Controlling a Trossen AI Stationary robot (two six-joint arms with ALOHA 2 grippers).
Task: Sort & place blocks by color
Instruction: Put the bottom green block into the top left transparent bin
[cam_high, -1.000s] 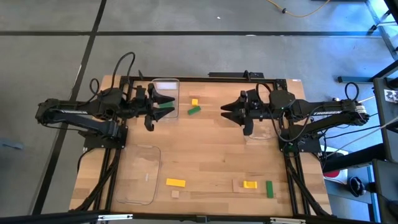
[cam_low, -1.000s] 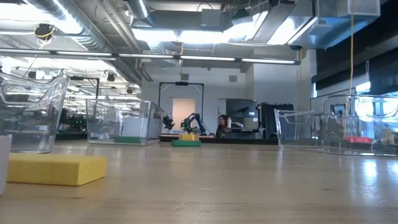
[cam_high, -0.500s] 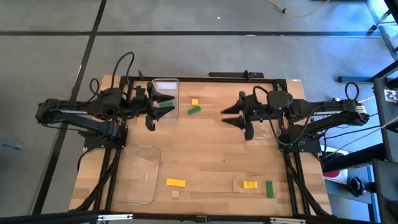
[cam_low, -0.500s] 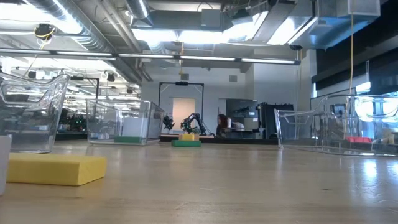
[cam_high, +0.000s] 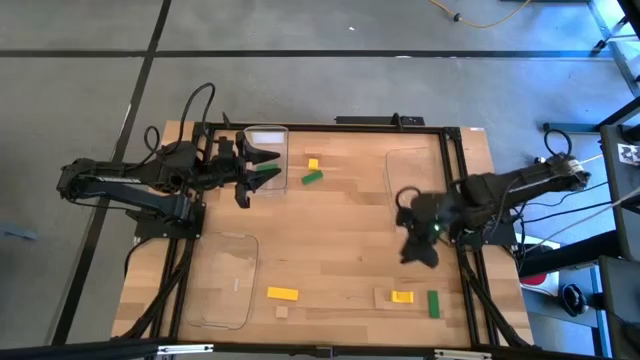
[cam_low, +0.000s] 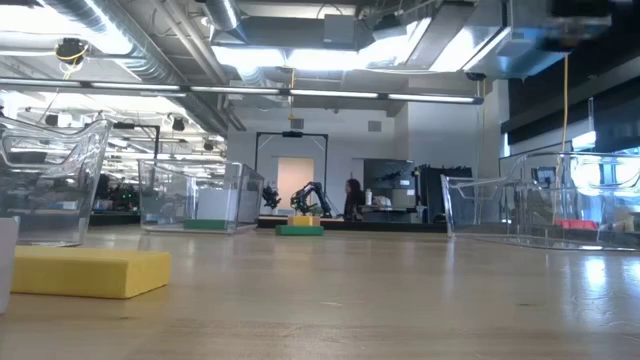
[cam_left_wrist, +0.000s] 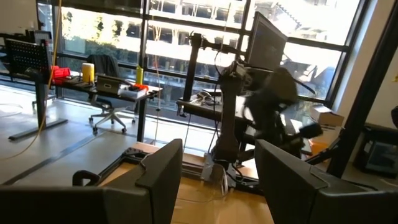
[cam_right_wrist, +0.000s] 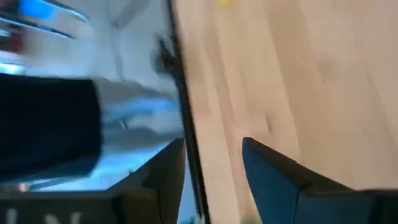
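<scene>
Surveying from above, we list first the wooden table (cam_high: 340, 240), then the two dark arms over it. Our left arm reaches level from the table's left edge toward the far side, its wrist held horizontal, and the left gripper (cam_high: 262, 170) hangs over the clear tray (cam_high: 266, 135) at the far left. A green block (cam_high: 266, 172) shows between its fingers from above, and the wrist view shows those fingers (cam_left_wrist: 163, 167) parted with a gap between them; whether they actually clasp the block we cannot tell. Our right arm is folded back toward the right edge, elbow out, wrist turned downward, placing the right gripper (cam_high: 418, 250) well above bare wood near the right side. Its fingers (cam_right_wrist: 273, 171) stand apart with nothing between them, released.

A second clear tray (cam_high: 225, 280) lies at the near left, and a third tray (cam_high: 415, 165) at the far right.

Blocks, by position: a green brick (cam_high: 313, 177) and a small yellow block (cam_high: 313, 163) just beside it, near the far-left tray; a long yellow brick (cam_high: 283, 294) near the front, by the near-left tray, seen large in the low view (cam_low: 90, 272); a yellow brick (cam_high: 402, 296) and a green upright brick (cam_high: 433, 303) at the near right; a tan cube (cam_high: 282, 312) at the front edge; another tan piece (cam_high: 382, 298) touching the yellow brick.
</scene>
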